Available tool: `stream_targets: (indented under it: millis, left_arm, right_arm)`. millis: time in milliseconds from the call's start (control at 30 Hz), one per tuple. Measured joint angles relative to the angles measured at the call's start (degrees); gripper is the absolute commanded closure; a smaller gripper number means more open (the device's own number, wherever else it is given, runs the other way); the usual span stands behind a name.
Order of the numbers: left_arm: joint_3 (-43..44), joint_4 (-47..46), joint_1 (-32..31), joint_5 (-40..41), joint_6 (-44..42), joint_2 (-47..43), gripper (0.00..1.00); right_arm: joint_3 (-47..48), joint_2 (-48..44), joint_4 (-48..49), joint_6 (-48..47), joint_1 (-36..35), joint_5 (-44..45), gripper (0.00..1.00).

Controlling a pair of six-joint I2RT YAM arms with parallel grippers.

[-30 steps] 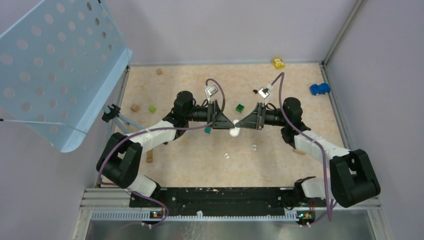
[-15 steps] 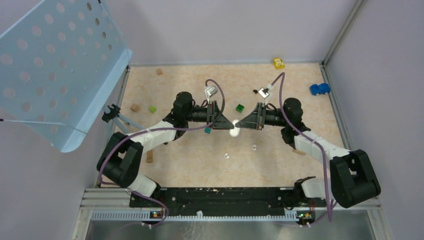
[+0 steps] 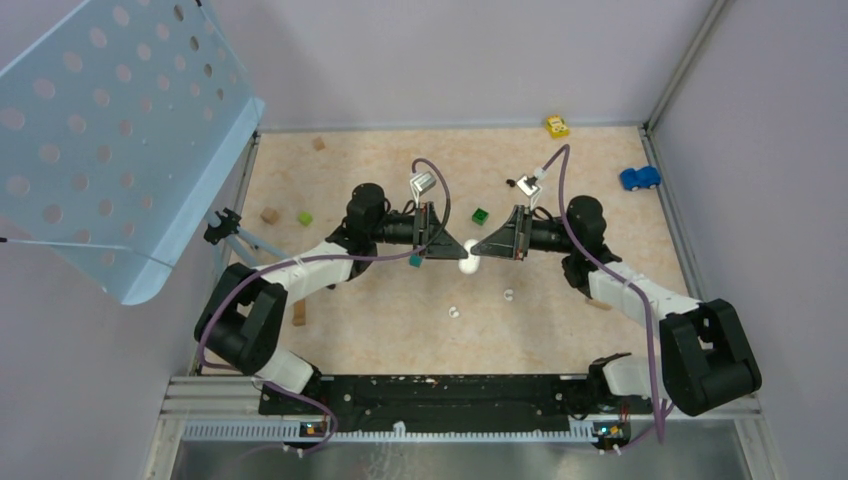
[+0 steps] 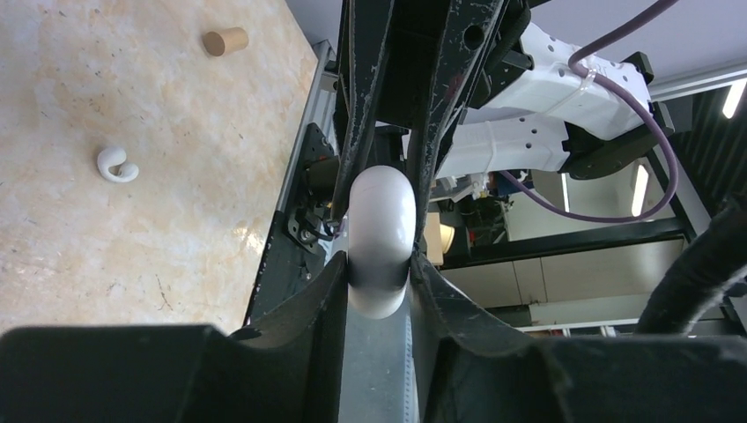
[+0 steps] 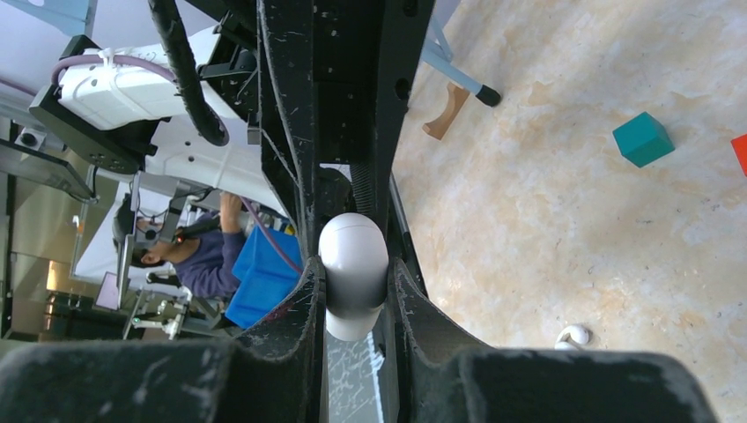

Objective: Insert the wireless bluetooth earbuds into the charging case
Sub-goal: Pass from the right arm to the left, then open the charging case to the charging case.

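Now L claw & R claw pinch glossy rounded case (white, smooth).

White charging case, teal cube

I am counting two white buds at lower centre: lower bud and upper bud. I am counting one case, mid-frame. I am counting four cubes: light green cube, dark green cube, teal cube, red cube. I am counting two cars at upper right, yellow car and blue car, and four wooden bits: top bit, left bit, lower-left bit, right bit.
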State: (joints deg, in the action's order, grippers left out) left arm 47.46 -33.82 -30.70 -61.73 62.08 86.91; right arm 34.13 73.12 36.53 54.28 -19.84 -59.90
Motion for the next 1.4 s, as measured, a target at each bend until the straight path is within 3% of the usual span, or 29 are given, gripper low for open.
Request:
stream_targets:
  millis: [333, 600, 633, 700, 767, 833, 1067, 1400]
  left_arm:
    - [0.04, -0.17, -0.13, -0.72, 0.85, 1.01, 0.56]
    - [0.09, -1.40, -0.31, -1.36, 1.01, 1.27, 0.85]
    - [0.09, -1.51, -0.31, -1.36, 1.01, 1.27, 0.86]
    - [0.09, -1.55, -0.31, -1.40, 1.01, 1.29, 0.90]
    - [0.09, -1.29, -0.31, -1.38, 0.92, 1.46, 0.94]
    - [0.09, -0.50, -0.31, -0.81, 1.05, 1.77, 0.99]
    - [-0.35, -0.52, -0.20, 1.49, 2.49, 1.90, 1.00]
    - [-1.42, -0.46, -0.09, 4.42, 3.78, 1.92, 1.00]
  right_arm:
    - [0.00, 0.00, -0.09, -0.24, -0.37, 0.04, 1.00]
    - [0.00, 0.00, -0.57, -0.28, -0.42, 0.15, 1.00]
    - [0.00, 0.00, -0.57, -0.20, -0.42, 0.17, 0.98]
    - [0.00, 0.00, -0.83, -0.33, -0.42, 0.22, 0.76]
    - [0.20, -0.02, -2.54, -1.38, -0.42, 0.22, 0.61]
    - [1.51, -0.02, -6.82, -4.31, -0.42, 0.46, 0.56]
    - [7.06, -1.09, -24.30, -15.89, -0.52, 4.90, 0.52]
    - [6.95, -1.20, -26.73, -16.76, -0.57, 8.55, 0.49]
